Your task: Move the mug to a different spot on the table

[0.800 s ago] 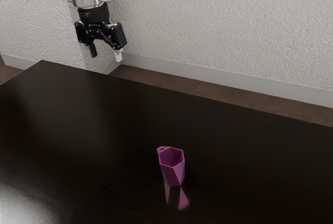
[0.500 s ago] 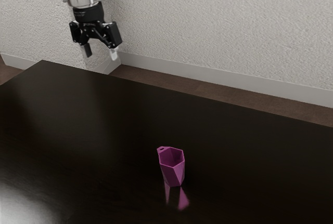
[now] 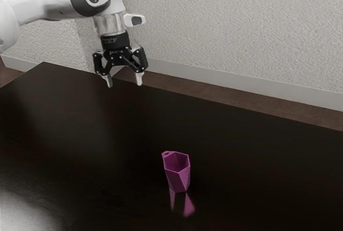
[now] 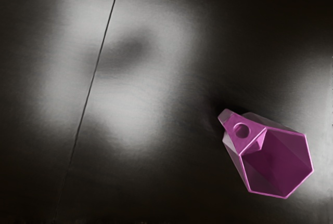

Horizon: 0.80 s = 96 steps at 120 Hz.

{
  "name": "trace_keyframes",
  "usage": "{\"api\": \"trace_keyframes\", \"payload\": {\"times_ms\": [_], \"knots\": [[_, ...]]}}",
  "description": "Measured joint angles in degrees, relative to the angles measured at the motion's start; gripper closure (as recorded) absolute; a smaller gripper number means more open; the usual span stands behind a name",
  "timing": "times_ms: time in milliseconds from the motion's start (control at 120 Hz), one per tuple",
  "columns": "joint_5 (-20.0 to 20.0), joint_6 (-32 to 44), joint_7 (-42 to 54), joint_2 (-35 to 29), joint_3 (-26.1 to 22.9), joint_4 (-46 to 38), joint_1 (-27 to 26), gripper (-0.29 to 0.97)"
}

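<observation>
Exterior view: the white Franka arm (image 3: 37,3) comes in from the exterior view's left. Its black claw (image 3: 124,82) hangs above the far edge of the dark counter (image 3: 69,134). The fingers are spread and point down, with nothing between them. The purple faceted mug (image 3: 177,171) stands upright on the counter, well apart from the claw, at about 5 o'clock from it. Its small handle tab sits at the rim's 10 o'clock. A textured wall (image 3: 241,22) with a pale baseboard (image 3: 236,81) runs behind.

Wrist view: the mug (image 4: 270,159) is seen from above, its mouth open and hexagonal. Its holed handle tab (image 4: 240,129) is turned toward a thin seam (image 4: 93,86) in the glossy counter (image 4: 156,37).
</observation>
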Motion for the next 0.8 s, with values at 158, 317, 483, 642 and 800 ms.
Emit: {"api": "trace_keyframes", "payload": {"times_ms": [158, 317, 483, 642, 800], "knots": [[-0.9, 3.7, -5.3, 0.5, -0.3, -4.9, -1.4, 0.00], [-1.9, 10.0, -10.3, 1.5, -0.3, -10.1, -2.8, 0.00], [-4.7, 15.4, -15.2, 3.4, -0.3, -11.7, -3.0, 0.00], [-5.6, 17.9, -18.9, 4.7, -0.3, -13.5, -3.1, 0.00], [-5.7, 19.5, -21.7, 5.3, -0.3, -14.8, -3.1, 0.00]]}}
